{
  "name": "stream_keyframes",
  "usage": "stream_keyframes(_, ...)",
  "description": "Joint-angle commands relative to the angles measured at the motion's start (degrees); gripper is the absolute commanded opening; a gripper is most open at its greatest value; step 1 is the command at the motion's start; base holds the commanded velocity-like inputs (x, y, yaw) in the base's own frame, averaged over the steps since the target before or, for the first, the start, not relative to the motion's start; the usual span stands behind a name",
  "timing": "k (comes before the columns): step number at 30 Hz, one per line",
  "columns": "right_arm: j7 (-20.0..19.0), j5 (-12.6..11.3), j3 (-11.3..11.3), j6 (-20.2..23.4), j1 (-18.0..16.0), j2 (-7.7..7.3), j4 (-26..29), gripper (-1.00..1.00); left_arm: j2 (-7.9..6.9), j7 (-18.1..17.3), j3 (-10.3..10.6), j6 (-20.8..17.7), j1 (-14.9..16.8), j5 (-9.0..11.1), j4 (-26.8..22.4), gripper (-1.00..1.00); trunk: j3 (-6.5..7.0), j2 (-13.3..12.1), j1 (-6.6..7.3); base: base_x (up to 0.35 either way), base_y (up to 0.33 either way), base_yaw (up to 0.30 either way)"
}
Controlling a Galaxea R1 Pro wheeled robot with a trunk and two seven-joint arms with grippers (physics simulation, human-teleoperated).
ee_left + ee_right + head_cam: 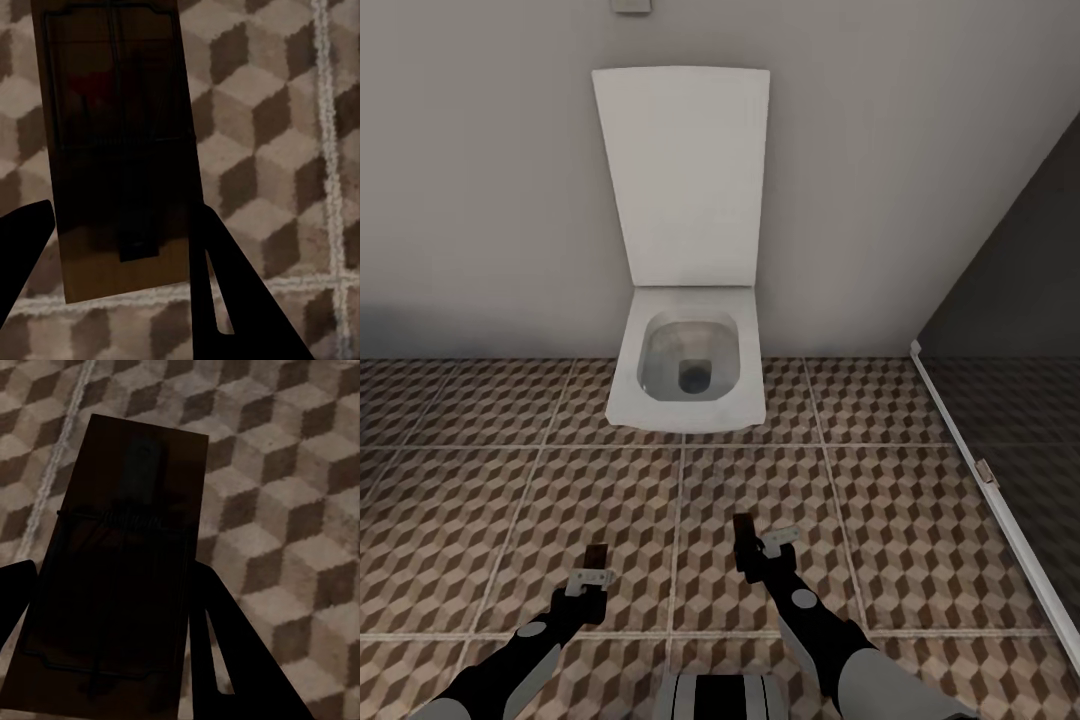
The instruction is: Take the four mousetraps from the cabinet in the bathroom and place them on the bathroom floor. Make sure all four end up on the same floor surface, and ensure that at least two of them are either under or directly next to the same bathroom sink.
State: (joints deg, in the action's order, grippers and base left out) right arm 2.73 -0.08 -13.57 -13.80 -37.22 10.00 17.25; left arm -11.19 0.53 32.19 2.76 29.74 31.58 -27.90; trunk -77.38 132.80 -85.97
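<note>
A bathroom is shown. A square white toilet (pixel 688 370) with its lid raised is mounted against the pale grey far wall (pixel 480 180), the floor (pixel 510 500) is laid with cube-patterned brown and beige tiles, and a dark glass partition (pixel 1010 330) stands at the right.

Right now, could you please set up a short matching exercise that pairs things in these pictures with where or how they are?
Things:
1. toilet lid
2. left mousetrap
3. right mousetrap
4. glass panel

States:
A. held in the right pincer
B. standing along the right side
C. raised against the wall
D. held in the left pincer

Pairs: 1-C, 2-D, 3-A, 4-B
</note>
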Motion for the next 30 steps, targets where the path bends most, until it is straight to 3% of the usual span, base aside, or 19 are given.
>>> stream_keyframes(1, 0.35, -0.1, -0.24, -0.2, -0.04, 0.0, -0.06, -1.0, -0.08, -0.07, 0.48, 0.36, 0.05, 0.59, 0.0, -1.0, -0.03, 0.01, 0.01, 0.0, 0.0, 0.0)
stream_keyframes(24, 1.74, -0.12, -0.14, 0.33, -0.04, 0.0, 1.9, -1.0, -0.19, 0.04, 0.42, -0.12, 0.05, 0.59, 0.38, -1.0, -0.03, 0.01, 0.01, 0.0, 0.0, 0.0)
stream_keyframes(30, 1.47, 0.14, -0.21, 0.2, -0.11, -0.08, 2.93, -1.0, -0.09, 0.19, -0.28, -5.22, 0.05, 0.62, 0.38, -1.0, -0.03, 0.01, 0.01, 0.0, 0.0, 0.0)
